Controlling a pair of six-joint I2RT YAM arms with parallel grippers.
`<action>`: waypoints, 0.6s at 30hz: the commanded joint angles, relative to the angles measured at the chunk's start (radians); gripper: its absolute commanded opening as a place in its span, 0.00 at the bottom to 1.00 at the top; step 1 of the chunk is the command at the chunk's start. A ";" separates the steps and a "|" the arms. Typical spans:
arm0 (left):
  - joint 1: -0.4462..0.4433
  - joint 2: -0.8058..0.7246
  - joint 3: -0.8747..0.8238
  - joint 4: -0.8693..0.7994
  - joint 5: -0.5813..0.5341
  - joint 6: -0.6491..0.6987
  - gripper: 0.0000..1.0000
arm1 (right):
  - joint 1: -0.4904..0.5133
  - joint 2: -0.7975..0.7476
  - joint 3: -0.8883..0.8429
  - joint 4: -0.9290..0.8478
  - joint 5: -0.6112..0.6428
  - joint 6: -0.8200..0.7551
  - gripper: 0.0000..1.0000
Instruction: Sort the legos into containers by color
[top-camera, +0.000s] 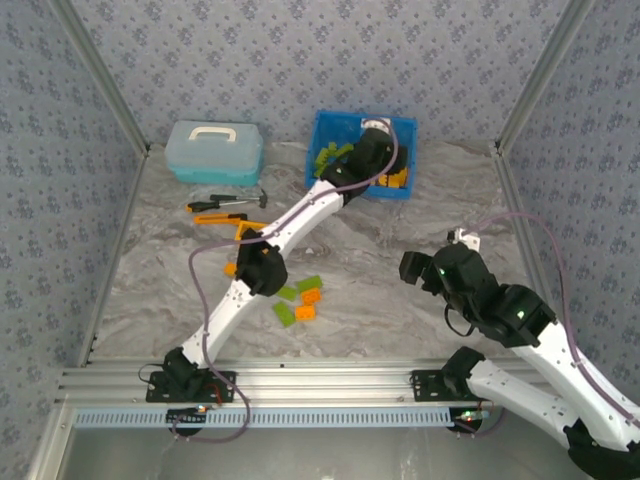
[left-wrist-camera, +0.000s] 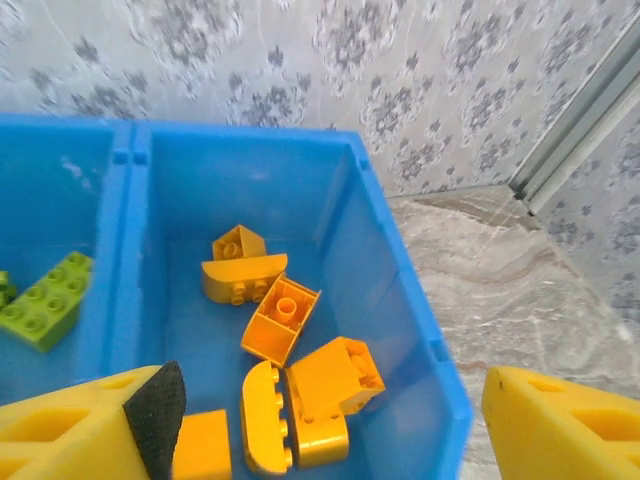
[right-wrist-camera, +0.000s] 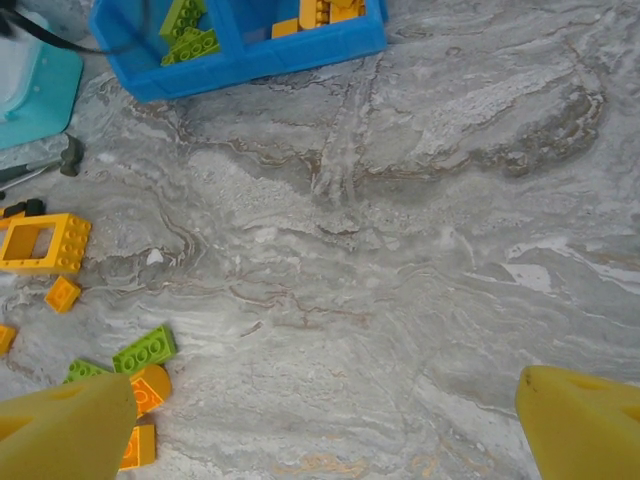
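Left hand (left-wrist-camera: 335, 425) spread above orange legos (left-wrist-camera: 280, 330) (rt compartment (left-wrist-camera: 240, 190)).

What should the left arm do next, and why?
Probably lift the left claw out of the blue tray and swing toward the loose bricks on the table. The claw hangs open and empty over orange bricks lying in the right compartment, while green and orange pieces lie unsorted beside the arm.
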 joint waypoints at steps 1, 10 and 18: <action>0.028 -0.270 -0.005 -0.221 0.064 -0.019 0.82 | -0.001 0.049 -0.022 0.093 -0.066 -0.071 1.00; 0.157 -0.983 -0.872 -0.311 0.096 0.022 0.87 | 0.143 0.473 0.087 0.216 -0.176 -0.202 1.00; 0.245 -1.504 -1.510 -0.289 0.097 0.046 0.94 | 0.288 0.815 0.127 0.397 -0.175 -0.168 1.00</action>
